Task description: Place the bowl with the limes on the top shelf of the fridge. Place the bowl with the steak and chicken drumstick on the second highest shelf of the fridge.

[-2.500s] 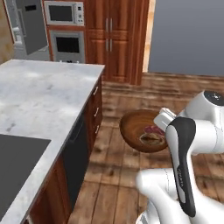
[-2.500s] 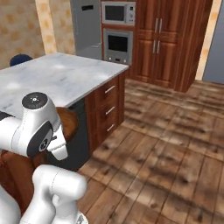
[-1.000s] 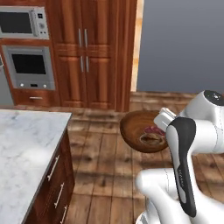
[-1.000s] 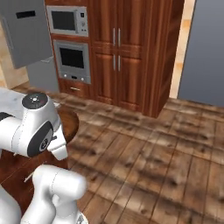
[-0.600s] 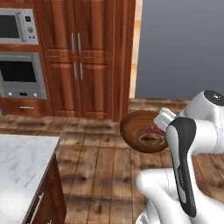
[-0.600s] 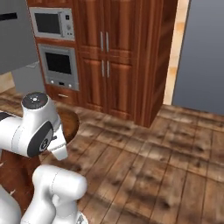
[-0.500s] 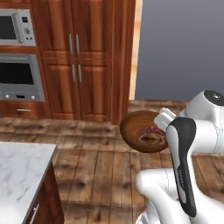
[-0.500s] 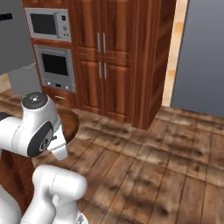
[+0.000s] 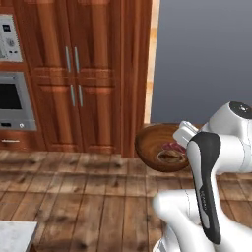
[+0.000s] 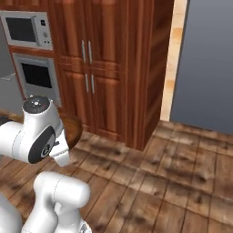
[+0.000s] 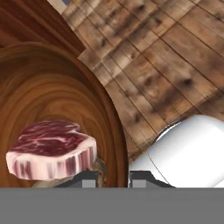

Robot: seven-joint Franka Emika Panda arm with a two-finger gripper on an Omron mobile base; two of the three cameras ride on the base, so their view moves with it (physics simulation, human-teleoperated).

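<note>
My gripper (image 11: 113, 177) is shut on the rim of a reddish-brown wooden bowl (image 11: 52, 96), and the rim runs between the two fingertips (image 11: 85, 177). In the bowl lies the pinkish-red steak (image 11: 50, 148), with a tan bit of the chicken drumstick (image 11: 99, 166) poking out beneath it. From the left base view the bowl (image 9: 155, 147) hangs level in front of the arm, above the floor, with the steak (image 9: 171, 146) and drumstick (image 9: 170, 156) inside and the gripper (image 9: 181, 141) at its right rim. The bowl's edge (image 10: 73, 129) peeks past the arm. The bowl with the limes is out of view.
Tall brown wooden cabinets (image 9: 74, 74) stand straight ahead, with a built-in oven (image 10: 36, 75) and microwave (image 10: 25, 29) to their left. A grey fridge side (image 10: 5, 91) shows at the far left. A plain grey wall (image 9: 202, 59) lies to the right. A marble counter corner (image 9: 15, 236) sits low left. Wood floor (image 10: 182, 182) stretches ahead.
The whole scene has slid left as the base turned right: the counter and oven have nearly left the picture. The arm and the held bowl keep the same pose.
</note>
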